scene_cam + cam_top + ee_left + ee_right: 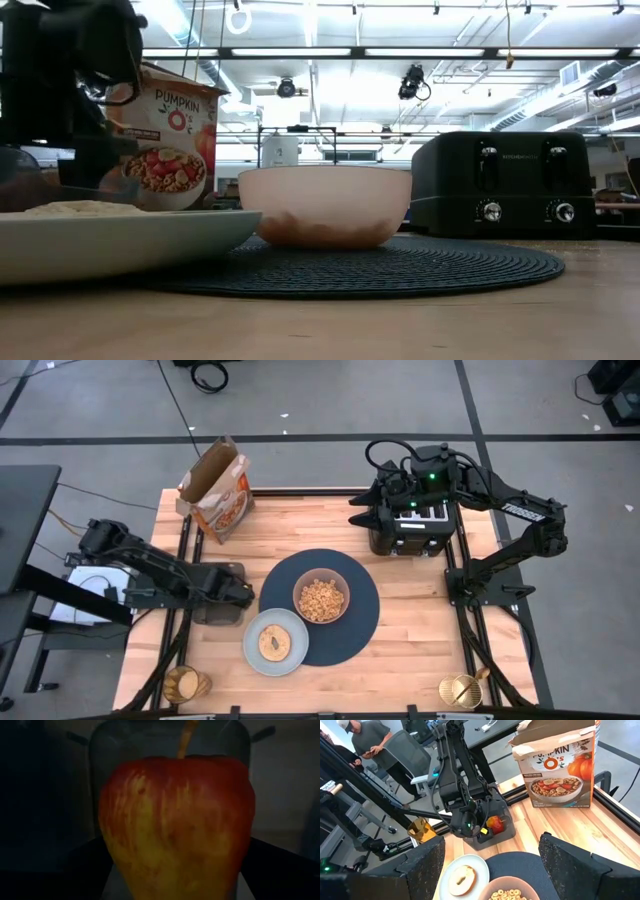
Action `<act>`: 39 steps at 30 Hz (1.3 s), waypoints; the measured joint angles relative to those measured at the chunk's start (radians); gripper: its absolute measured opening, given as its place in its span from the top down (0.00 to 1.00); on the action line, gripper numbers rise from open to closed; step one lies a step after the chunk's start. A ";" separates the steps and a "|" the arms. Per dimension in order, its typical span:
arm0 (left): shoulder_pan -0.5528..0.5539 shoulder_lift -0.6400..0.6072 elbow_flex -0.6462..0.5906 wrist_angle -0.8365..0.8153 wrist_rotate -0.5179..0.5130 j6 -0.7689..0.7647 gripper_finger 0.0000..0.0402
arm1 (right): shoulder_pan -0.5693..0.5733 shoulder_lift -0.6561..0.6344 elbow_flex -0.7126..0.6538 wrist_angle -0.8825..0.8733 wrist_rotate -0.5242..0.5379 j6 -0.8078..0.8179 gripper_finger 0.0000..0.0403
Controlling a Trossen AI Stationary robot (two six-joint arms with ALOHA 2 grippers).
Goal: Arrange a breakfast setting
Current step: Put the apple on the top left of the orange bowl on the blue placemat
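The navy placemat [352, 628] lies mid-table with the pink bowl [320, 598] of cereal on it. The pale plate [274, 643] overlaps the mat's near-left edge and carries the bagel [274, 642]. My left gripper [246, 592] reaches in from the table's left over a dark grey tray [212, 610] and is open around the red apple [175, 825], which also shows in the right wrist view [495, 824]. My right gripper [362, 515] is open and empty beside the black toaster [415, 530]. The amber cup [186, 685] stands near-left. The gold spoon [462, 688] lies near-right. My left gripper has the apple between its open fingers [75, 872]. The fingers come nearly straight down at the table's left. The apple lies on its side, its stem [186, 737] toward the top of the left wrist view. Whether its underside rests on the grey tray, I cannot tell.
An open cereal box [217, 488] stands at the far left. The toaster stands at the far right under my right arm. People stand beyond the table's left side [367, 740]. Bare wood shows along the near edge between cup and spoon.
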 joint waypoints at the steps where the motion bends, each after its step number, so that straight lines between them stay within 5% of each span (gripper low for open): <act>1: 0.007 0.007 0.000 0.001 0.000 0.001 0.02 | 0.000 0.000 0.000 -0.001 0.000 0.000 0.19; 17: 0.014 0.068 -0.044 0.096 -0.037 -0.038 0.03 | 0.001 0.000 0.000 -0.016 -0.006 -0.011 0.19; 25: 0.014 0.065 -0.039 0.048 -0.072 -0.025 0.14 | 0.000 0.000 0.000 -0.008 -0.019 -0.033 0.19; 39: -0.098 -0.078 0.120 -0.126 -0.160 0.289 0.16 | 0.000 -0.004 0.000 0.017 -0.010 -0.102 0.19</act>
